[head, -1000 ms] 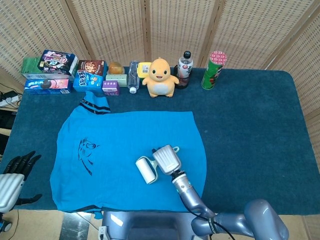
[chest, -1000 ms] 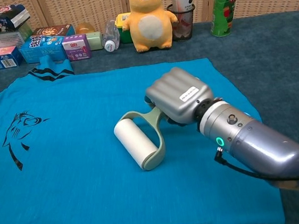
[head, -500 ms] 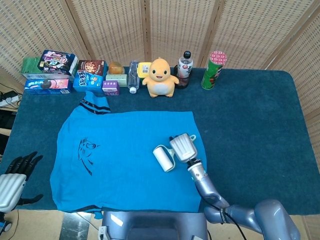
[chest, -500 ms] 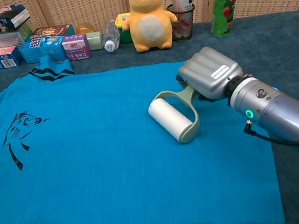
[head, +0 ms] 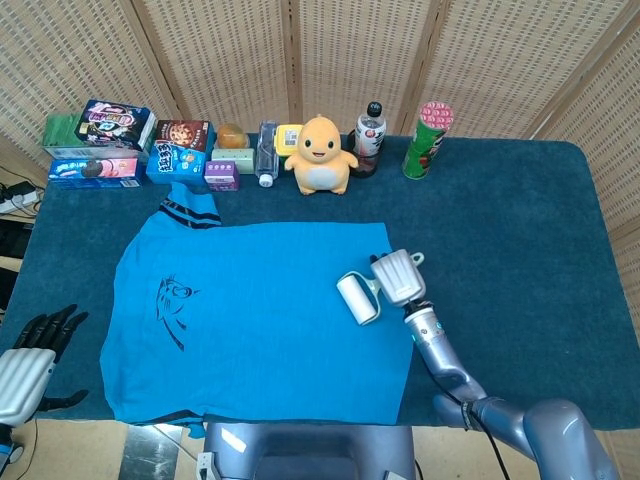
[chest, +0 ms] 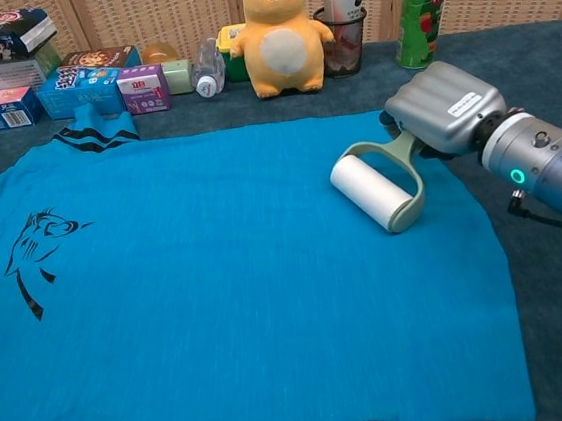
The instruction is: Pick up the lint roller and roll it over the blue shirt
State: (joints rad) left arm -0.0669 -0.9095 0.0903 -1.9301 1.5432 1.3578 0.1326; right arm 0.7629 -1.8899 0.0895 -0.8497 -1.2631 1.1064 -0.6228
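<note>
Near the right edge of the blue shirt [chest: 228, 276]: lint roller [chest: 372, 191], drum flat on the cloth for contact, handle clasped in the right hand [chest: 444, 108] just beyond it. Shirt spread flat on table [head: 510, 230]. Left hand [head: 30, 350] idle, fingers apart, off-table.

Bright, even light in both views, with no dark corners.

Shadows are soft and short (a faint one lies under the lint roller [chest: 373, 192] on the blue shirt [chest: 208, 278]). The silver robot hand [chest: 445, 108] shows a mild sheen. Both pictures are sharp; the chest view bends slightly at its edges.
</note>
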